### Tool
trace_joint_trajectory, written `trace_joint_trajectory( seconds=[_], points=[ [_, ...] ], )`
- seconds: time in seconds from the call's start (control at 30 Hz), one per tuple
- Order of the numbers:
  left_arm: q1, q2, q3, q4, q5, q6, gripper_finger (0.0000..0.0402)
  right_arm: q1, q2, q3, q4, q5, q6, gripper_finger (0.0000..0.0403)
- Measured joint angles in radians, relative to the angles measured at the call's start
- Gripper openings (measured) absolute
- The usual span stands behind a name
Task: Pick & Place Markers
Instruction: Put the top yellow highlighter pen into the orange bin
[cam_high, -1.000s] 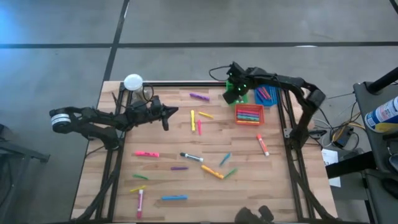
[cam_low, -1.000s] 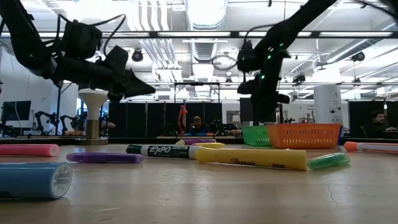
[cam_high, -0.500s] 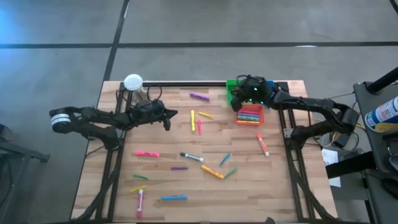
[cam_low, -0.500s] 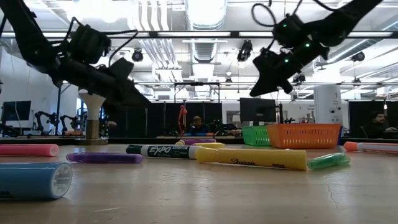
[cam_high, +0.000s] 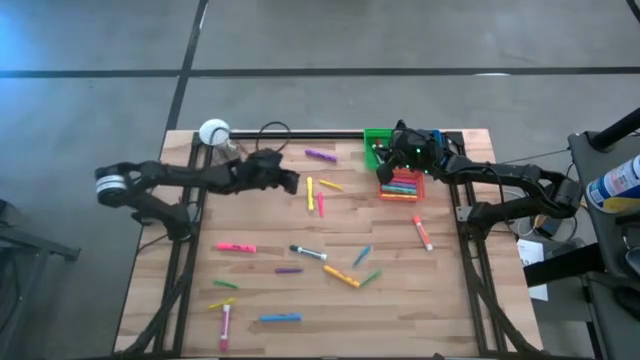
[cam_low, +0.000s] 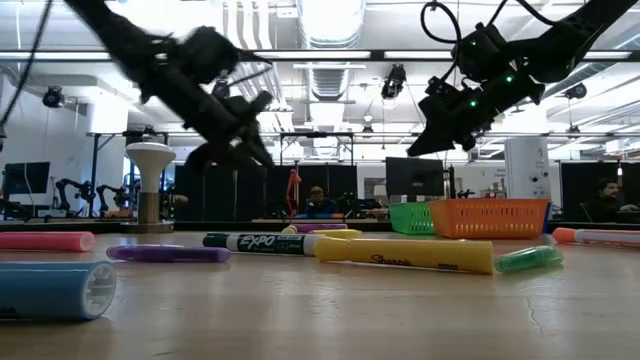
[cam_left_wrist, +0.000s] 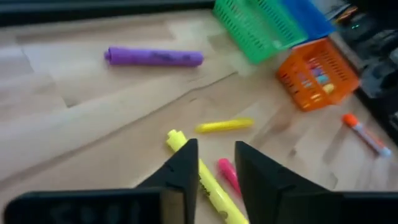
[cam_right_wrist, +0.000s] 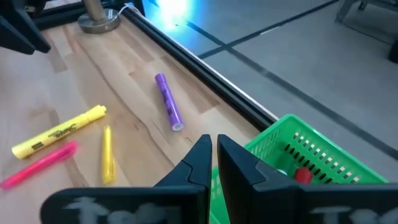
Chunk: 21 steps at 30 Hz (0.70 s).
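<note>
The markers (cam_high: 320, 250) lie spread all over the wooden worktop (cam_high: 260, 290), and some more sit inside the orange bin (cam_high: 402, 186). A yellow marker (cam_left_wrist: 205, 186) and a pink marker (cam_left_wrist: 229, 176) lie side by side under the left gripper (cam_left_wrist: 214, 167). Its two fingers are a little apart and hold nothing. A purple marker (cam_right_wrist: 168, 110) lies near the back rail. The right gripper (cam_right_wrist: 214, 163) hangs over the edge of the green bin (cam_right_wrist: 311, 155). Its fingers are pressed together and empty.
</note>
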<state>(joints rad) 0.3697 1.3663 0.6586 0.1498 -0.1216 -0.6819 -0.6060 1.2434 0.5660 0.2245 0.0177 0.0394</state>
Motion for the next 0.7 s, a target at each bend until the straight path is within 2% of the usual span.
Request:
trace_joint_trajectory(
  seconds=[0.13, 0.27, 0.43, 0.6, 0.7],
  points=[
    [-0.023, 0.125, 0.160, -0.191, -0.059, -0.055, 0.0136, 0.003, 0.000, -0.007, 0.000, 0.000, -0.030, 0.0022],
    [-0.043, 0.236, 0.301, -0.343, -0.089, -0.116, 0.0151, 0.010, 0.000, -0.014, -0.001, 0.000, -0.047, 0.0022],
    [-0.064, 0.348, 0.415, -0.412, -0.104, -0.128, 0.0154, 0.022, 0.000, -0.015, -0.002, -0.001, -0.078, 0.0022],
    [-0.054, 0.424, 0.523, -0.539, -0.190, -0.105, 0.0154, 0.024, 0.000, -0.015, -0.003, -0.003, -0.093, 0.0022],
    [-0.040, 0.456, 0.561, -0.564, -0.166, -0.104, 0.0154, 0.026, 0.000, -0.015, -0.003, -0.003, -0.095, 0.0022]
  ],
)
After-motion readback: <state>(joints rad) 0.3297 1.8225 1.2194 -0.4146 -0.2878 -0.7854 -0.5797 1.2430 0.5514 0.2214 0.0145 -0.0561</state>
